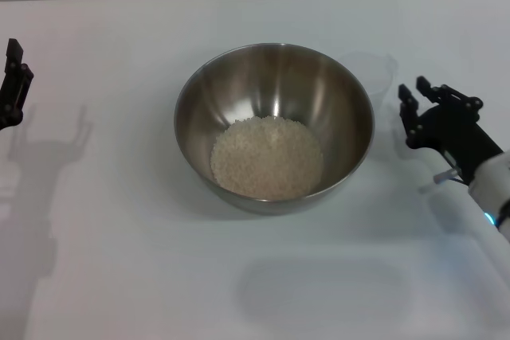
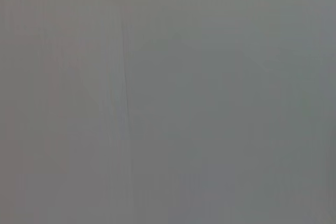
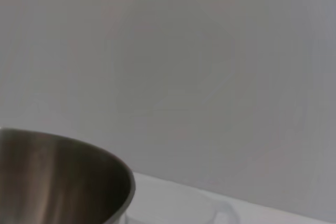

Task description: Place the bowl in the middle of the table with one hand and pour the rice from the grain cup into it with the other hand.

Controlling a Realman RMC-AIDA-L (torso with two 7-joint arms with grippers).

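Head view, rice (image 1: 267, 157) in bowl (image 1: 199, 93)

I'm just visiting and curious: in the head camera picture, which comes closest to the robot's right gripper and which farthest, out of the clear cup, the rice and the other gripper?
From the right gripper:
1. Grain cup, just beside it, behind the bowl's rim.
2. Rice, inside the bowl, mid-table.
3. Left gripper, at the opposite edge.

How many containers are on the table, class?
2: the bowl sits mid-table holding rice; the grain cup, apparently empty, stands just behind its right side.
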